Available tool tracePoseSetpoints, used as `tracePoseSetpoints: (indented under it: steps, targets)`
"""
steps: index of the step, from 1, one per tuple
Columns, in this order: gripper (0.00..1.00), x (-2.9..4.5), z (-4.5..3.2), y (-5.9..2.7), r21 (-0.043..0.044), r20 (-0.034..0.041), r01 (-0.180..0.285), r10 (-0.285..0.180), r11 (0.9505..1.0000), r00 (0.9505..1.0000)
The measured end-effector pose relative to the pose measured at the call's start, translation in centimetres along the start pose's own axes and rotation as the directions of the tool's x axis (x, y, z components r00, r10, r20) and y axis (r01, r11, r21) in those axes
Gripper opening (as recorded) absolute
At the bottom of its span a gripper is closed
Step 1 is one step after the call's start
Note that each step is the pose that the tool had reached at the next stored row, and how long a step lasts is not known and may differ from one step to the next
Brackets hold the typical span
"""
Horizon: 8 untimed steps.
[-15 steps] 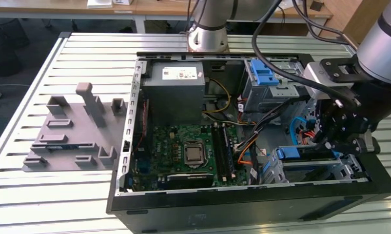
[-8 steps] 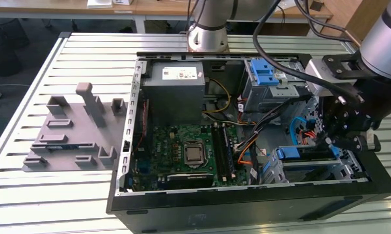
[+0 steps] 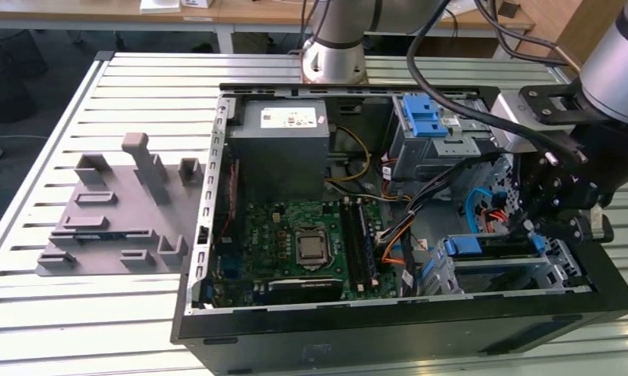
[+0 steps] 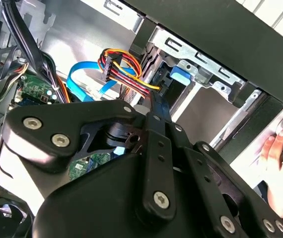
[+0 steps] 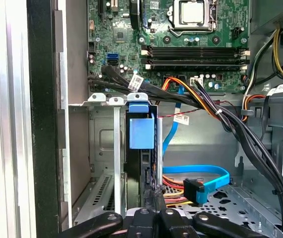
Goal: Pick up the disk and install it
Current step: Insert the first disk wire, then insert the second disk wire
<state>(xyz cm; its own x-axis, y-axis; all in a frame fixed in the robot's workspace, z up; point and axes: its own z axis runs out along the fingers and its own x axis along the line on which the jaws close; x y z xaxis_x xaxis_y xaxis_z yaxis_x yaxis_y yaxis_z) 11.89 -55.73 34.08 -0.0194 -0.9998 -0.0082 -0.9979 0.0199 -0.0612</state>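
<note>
The disk (image 5: 141,131) stands on edge in the open computer case's lower drive bay (image 5: 104,148); its blue bracket tab and dark side show. In the exterior view the disk (image 3: 489,245) sits in that bay at the case's front corner, on the exterior view's right. My gripper (image 5: 154,196) is at the disk's near end, its two thin fingers pressed together with nothing seen between them. In the second wrist view the gripper (image 4: 156,106) points at the disk's blue tab (image 4: 178,75). In the exterior view my gripper (image 3: 539,227) hangs just above the bay.
Orange, black and blue cables (image 5: 201,183) lie close beside the bay. A grey power-supply box (image 3: 283,137) and a silver cage with a blue latch (image 3: 429,117) fill the case's far end. A grey fixture (image 3: 116,211) lies on the slatted table. A hand (image 4: 280,168) rests outside the case.
</note>
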Motion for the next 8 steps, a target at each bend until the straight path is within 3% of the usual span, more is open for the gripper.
tracePoseSetpoints:
  steps: [8]
  targets:
    - [0.11,0.0,-0.31,-0.02,0.0,0.0,0.0,0.0,1.0,1.0]
